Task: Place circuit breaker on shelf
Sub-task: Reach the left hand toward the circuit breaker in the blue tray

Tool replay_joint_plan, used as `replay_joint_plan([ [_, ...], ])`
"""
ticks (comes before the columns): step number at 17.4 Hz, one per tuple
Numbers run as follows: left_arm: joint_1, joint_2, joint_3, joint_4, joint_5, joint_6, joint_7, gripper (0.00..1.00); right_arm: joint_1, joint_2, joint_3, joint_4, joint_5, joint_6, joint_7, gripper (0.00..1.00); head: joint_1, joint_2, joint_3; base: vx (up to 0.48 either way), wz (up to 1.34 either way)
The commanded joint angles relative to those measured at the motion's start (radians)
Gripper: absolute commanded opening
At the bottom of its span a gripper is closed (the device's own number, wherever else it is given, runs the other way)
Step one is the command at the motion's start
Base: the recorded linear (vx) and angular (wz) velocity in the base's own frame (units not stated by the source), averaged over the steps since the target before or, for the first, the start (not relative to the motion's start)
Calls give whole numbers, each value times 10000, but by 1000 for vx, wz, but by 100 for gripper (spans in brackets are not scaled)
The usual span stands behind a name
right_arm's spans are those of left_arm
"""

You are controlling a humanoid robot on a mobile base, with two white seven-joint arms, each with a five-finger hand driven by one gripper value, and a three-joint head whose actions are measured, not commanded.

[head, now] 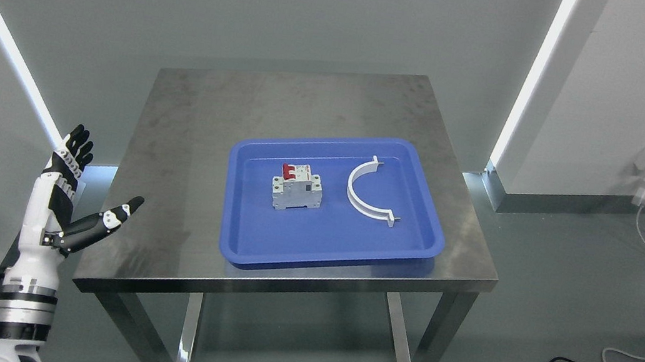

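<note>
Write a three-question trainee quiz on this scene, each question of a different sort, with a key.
1. True or false: the circuit breaker lies in the blue tray.
2. What lies to the picture's right of the breaker in the tray?
A. a screwdriver
B. a white curved clamp
C. a cable reel
3. Fill in: the left hand is raised beside the steel table with its fingers ____.

Key
1. True
2. B, the white curved clamp
3. Open; it holds nothing.
</note>
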Motion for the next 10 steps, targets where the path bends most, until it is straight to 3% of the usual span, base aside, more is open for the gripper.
replay_joint_plan([
  [1,72,123,-868,-3,0,-23,9,100,-5,-175,-14,0,0,-1,11,100,0,0,0,0,0],
  [6,-753,123,-1096,12,-30,114,-204,100,11,-175,1,0,0,-1,11,100,0,0,0,0,0],
  [10,-1904,439,-3087,226,-1101,804,-1598,100,10,-175,1,0,0,-1,11,100,0,0,0,0,0],
])
